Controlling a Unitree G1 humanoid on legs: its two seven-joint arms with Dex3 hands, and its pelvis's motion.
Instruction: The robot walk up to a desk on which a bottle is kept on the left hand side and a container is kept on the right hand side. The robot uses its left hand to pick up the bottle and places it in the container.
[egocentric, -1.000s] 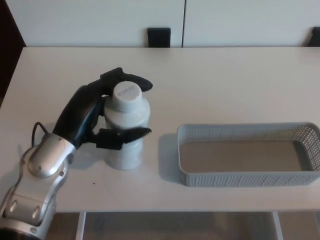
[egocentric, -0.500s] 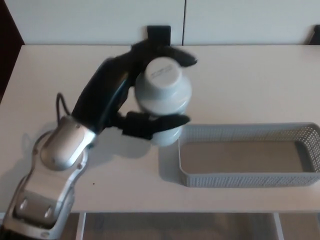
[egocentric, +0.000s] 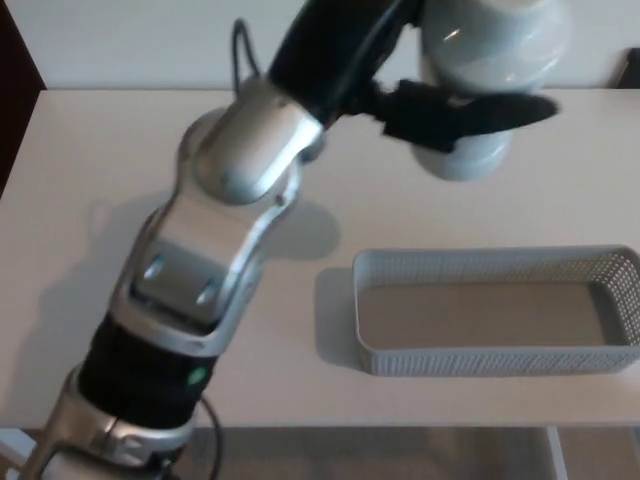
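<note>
A white plastic bottle (egocentric: 487, 70) hangs high in the air at the top of the head view, partly cut off by the frame's upper edge. My left hand (egocentric: 405, 75) is shut on it, with a black finger wrapped across its front. The bottle is above the table, beyond the far rim of the grey mesh container (egocentric: 497, 358), which sits on the right side of the white desk (egocentric: 90, 200) and holds nothing. My left arm stretches from the lower left up to the bottle. My right hand does not show.
A white wall runs behind the desk. A small black block (egocentric: 629, 70) shows at the far right edge. The desk's front edge lies close below the container, with floor under it.
My left hand has lifted the bottle off the desk and carried it up and to the right, from beside the container's left end to high over its far side.
</note>
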